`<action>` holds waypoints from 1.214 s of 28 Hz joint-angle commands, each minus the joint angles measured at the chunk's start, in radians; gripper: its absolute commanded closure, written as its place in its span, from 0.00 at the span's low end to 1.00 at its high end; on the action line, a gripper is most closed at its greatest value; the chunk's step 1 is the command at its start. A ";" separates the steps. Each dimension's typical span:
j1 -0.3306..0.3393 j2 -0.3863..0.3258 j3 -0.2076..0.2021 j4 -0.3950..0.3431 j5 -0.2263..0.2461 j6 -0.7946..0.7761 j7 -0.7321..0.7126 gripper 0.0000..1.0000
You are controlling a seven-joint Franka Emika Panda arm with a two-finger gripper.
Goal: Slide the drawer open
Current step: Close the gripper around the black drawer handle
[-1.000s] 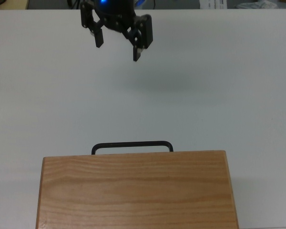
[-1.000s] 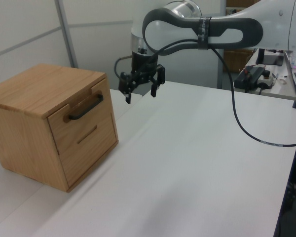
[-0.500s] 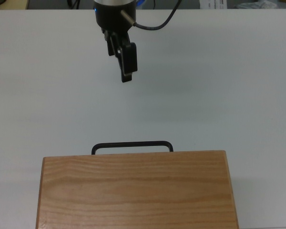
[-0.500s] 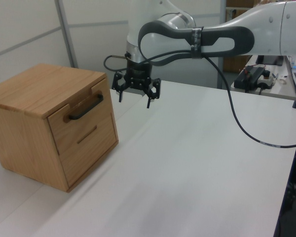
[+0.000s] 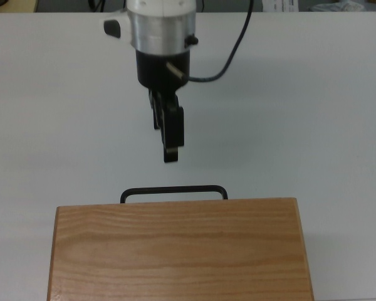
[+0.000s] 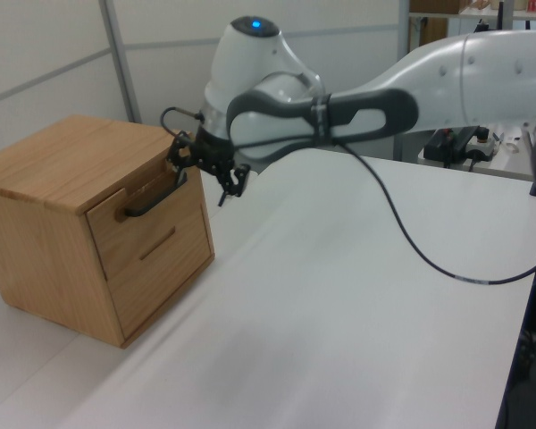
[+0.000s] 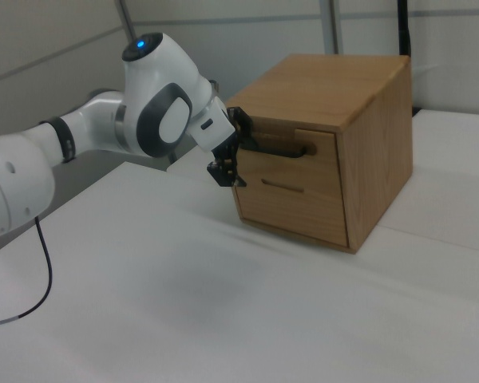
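Observation:
The drawer point(image 6: 136, 231) is the upper one of a pine cabinet, its front flush with the cabinet face. Its black U-shaped handle point(image 5: 173, 190) point(image 6: 152, 198) point(image 7: 281, 148) sticks out toward the arm. My gripper point(image 5: 170, 149) point(image 6: 202, 173) point(image 7: 232, 150) hangs level with the handle and a short gap in front of it. It is open and turned so that one finger point(image 7: 239, 121) sits above the other, with nothing between them. In the top view only the handle shows; the cabinet top hides the drawer front.
The cabinet top point(image 5: 178, 251) fills the top view's lower middle. A lower drawer with a slot pull point(image 6: 158, 243) sits under the handled one. The cabinet stands on a white table point(image 6: 357, 304). The arm's black cable point(image 6: 411, 232) loops over it.
The gripper has come in from the far side of the table toward the handle, turning its fingers from side by side to one above the other. The drawer has not moved.

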 commanded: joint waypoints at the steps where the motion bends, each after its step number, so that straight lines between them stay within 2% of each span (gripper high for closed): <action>1: 0.012 0.093 0.002 0.095 -0.064 0.083 0.070 0.04; 4: 0.012 0.135 0.000 0.141 -0.071 0.095 0.072 0.10; 11: 0.012 0.215 -0.004 0.220 -0.104 0.143 0.075 0.16; 13: 0.012 0.225 -0.006 0.230 -0.110 0.154 0.075 0.22; 14: 0.012 0.228 -0.006 0.230 -0.117 0.155 0.075 0.37; 15: 0.012 0.228 -0.006 0.230 -0.122 0.155 0.075 0.47; 19: 0.012 0.228 -0.006 0.223 -0.136 0.154 0.075 0.74; 20: 0.012 0.228 -0.006 0.222 -0.137 0.154 0.073 0.85; 22: 0.012 0.228 -0.006 0.220 -0.137 0.151 0.073 0.94; 24: 0.012 0.226 -0.006 0.220 -0.139 0.148 0.073 0.98; 34: 0.012 0.197 -0.004 0.190 -0.151 0.137 0.072 1.00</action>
